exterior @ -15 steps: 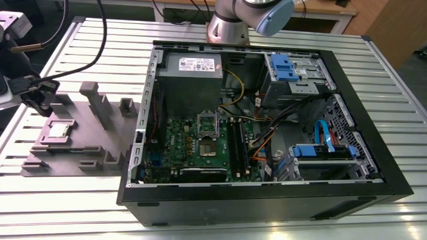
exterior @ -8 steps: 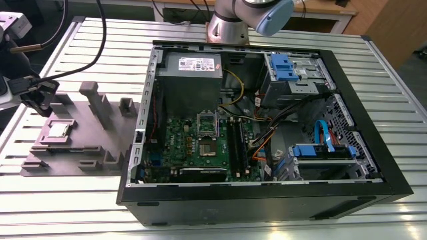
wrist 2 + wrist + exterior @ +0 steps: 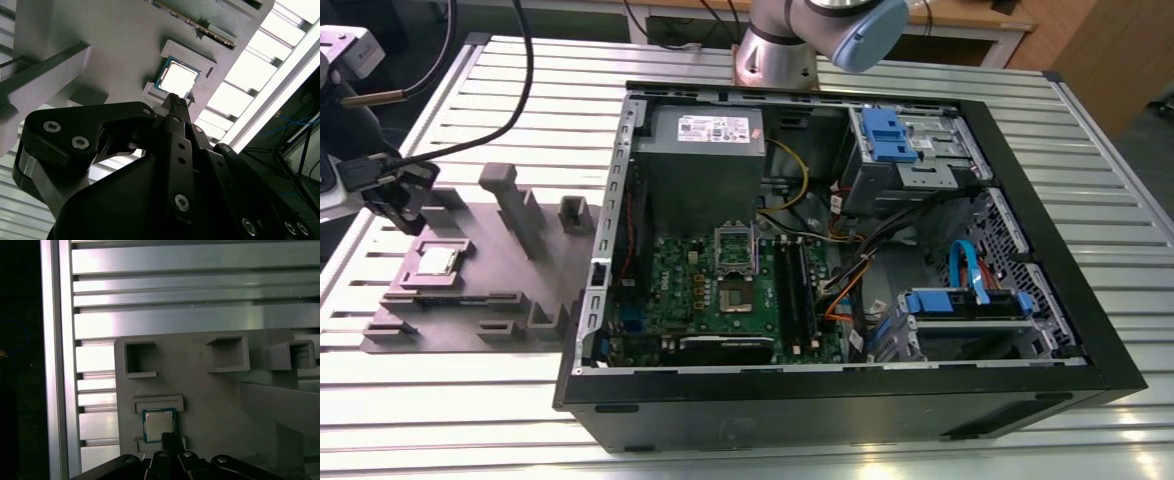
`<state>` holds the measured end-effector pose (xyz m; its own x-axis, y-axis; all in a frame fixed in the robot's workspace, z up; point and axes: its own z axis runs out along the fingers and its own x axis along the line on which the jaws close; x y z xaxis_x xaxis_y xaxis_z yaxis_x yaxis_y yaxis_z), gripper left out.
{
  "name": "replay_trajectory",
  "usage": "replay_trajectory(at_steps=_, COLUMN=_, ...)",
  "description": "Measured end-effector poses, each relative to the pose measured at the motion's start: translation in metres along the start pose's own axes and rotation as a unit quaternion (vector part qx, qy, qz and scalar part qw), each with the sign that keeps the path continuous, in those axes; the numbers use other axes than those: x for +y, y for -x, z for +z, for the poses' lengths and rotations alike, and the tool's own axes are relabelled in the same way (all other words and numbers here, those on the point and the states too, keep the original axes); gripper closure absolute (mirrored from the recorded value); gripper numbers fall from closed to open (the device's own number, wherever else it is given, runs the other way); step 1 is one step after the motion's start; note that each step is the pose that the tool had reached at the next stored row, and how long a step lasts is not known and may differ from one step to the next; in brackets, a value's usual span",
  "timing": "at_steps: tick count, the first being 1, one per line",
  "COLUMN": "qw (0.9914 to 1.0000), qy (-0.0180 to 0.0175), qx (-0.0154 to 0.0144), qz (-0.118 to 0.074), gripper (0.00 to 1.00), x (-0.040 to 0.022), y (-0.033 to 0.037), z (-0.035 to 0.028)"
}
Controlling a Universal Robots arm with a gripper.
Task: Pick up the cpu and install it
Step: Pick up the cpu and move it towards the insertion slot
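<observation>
Fingers [image 3: 174, 441]: drawn narrow, tips together with barely a seam between them, holding nothing.

cpu [image 3: 159, 424]: directly ahead of the fingertips in both wrist views, tips lined up near the right-hand corner of its nearer edge. It lies flat in its shallow pocket, metal top up. It is square, so there is no long axis to choose. Its edges run parallel to the holder's edges. Contact cannot be told from the wrist views. In the exterior view the cpu [image 3: 438, 261] sits lower than the fingers, so I judge them apart, hovering above it.

Holder plate [image 3: 215, 405]: grey, carrying the cpu. Three open square pockets in a row beyond it, none showing a part in it.

Table [image 3: 200, 315]: slatted aluminium, under the holder.

Farther off, to the exterior view's right of the holder and just beside it: computer case [image 3: 854, 405], side open. Motherboard [image 3: 678, 290] inside, its socket [image 3: 736, 262] with the frame up, well apart from the cpu.

Count: fingers, one pair; cpu 1; holder 1; case 1; socket 1. One arm, so no choice of nearer hand.
</observation>
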<state>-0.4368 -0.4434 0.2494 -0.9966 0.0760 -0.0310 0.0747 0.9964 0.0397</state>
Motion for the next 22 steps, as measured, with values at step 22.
replay_trajectory(at_steps=22, qw=1.0, qy=-0.0013, qx=-0.0001, qz=0.0, gripper=0.9, x=-0.001, y=-0.0033, z=0.0207)
